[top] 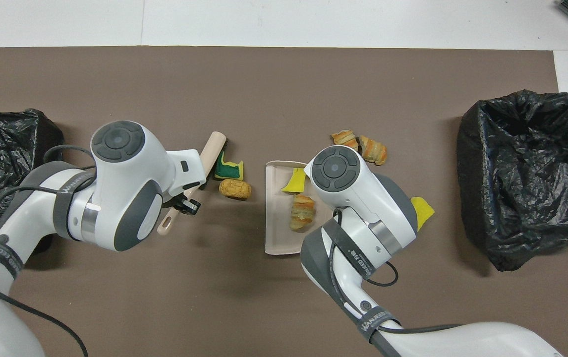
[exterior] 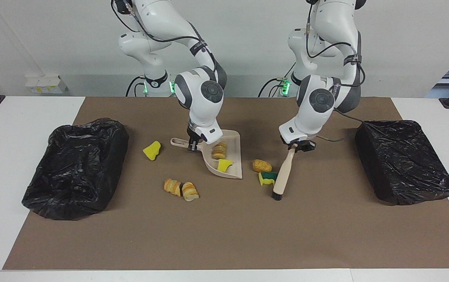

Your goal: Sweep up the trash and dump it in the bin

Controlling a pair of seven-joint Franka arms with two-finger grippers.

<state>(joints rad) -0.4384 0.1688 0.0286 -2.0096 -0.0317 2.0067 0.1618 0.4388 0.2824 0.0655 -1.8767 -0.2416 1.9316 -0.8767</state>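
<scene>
Brown matting point(exterior: 224, 235) covers your white table point(exterior: 13, 129), and both arms are at work over its middle; your left gripper point(exterior: 297, 145) is clamped tight on the handle of the beige brush point(exterior: 282, 176), which slants down from it so that the dark bristle end rests on the mat, touching the green-and-yellow sponge bit point(exterior: 267, 178); just beside that bit, a little nearer to the robots, lies a tan bread-like chunk point(exterior: 261, 165), apart from the brush; your right gripper point(exterior: 194, 145) is closed on the handle of the beige dustpan point(exterior: 230, 171), which sits on the mat with its open mouth turned toward the brush; inside the pan you have a striped bread chunk point(exterior: 219, 150) and a yellow sponge piece point(exterior: 224, 165); working outward, two more bread-like chunks point(exterior: 180, 189) lie touching each other on the mat, farther from the robots than the pan and toward the right arm's end; another yellow sponge bit point(exterior: 152, 150) lies near the pan's handle, toward that same end, between the pan and a black-lined bin point(exterior: 75, 168); a second black-lined bin point(exterior: 404, 160) sits at the left arm's end of the mat, well apart from the brush; from overhead you see the left arm's wrist covering only a middle part of the brush handle.
</scene>
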